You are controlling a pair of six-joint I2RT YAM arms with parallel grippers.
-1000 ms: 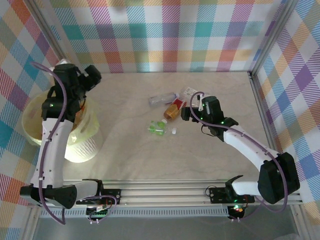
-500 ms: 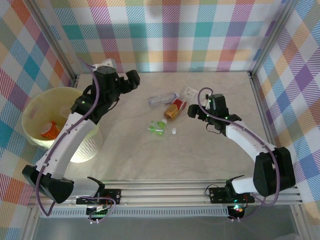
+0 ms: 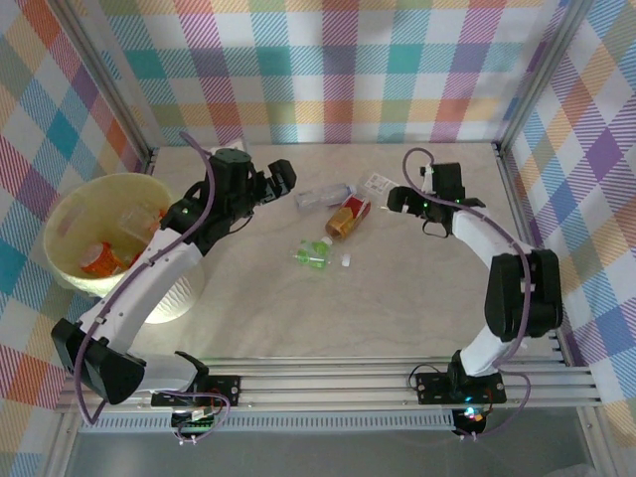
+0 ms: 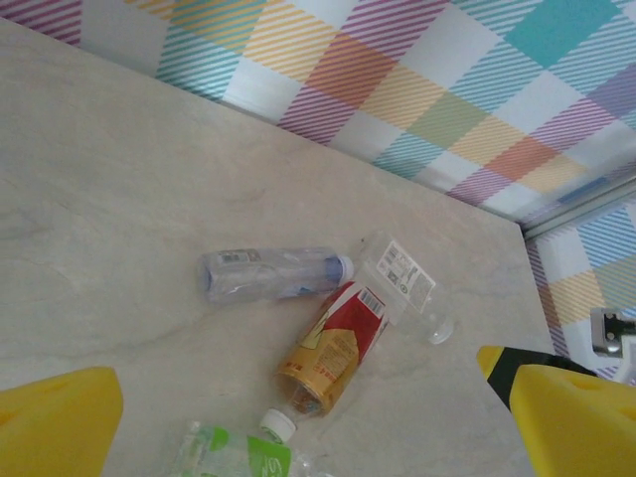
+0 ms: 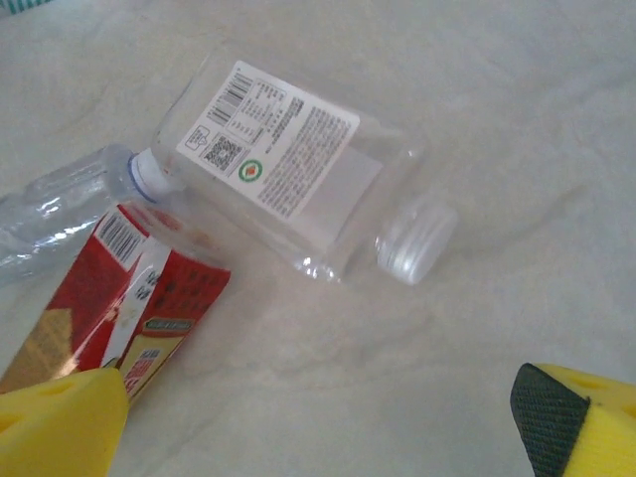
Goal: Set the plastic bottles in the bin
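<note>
Over at the left edge of the table (image 3: 417, 298) I've got the bin (image 3: 62, 211) standing upright. An orange-labelled bottle (image 3: 99, 258) is lying inside it, with some clear ones next to it that I can't count through the glare.

Four bottles are out on the table in a loose cluster toward the back:
- A clear bottle (image 3: 323, 196) with a blue-ringed neck is lying on its side.
- A red-and-brown labelled bottle (image 3: 346, 217) is just nearer to me than that one, right up by its cap end. I can't tell if they actually touch.
- A flat clear bottle (image 3: 376, 184) with a white printed label is on the right.
- A green-labelled bottle (image 3: 313, 254) is nearer to me again, right by the red-and-brown one's cap.

A loose white cap (image 3: 346, 261) sits just right of the green one.

The left gripper (image 3: 282, 179) hangs over the table between the bin and the cluster, holding nothing. Its yellow fingers (image 4: 55, 422) sit at opposite edges of the wrist view, so it's spread wide. The right gripper (image 3: 395, 199) is just right of the flat clear bottle, also spread wide and holding nothing. In the right wrist view its fingers (image 5: 55, 427) frame that bottle and the red one.
</note>
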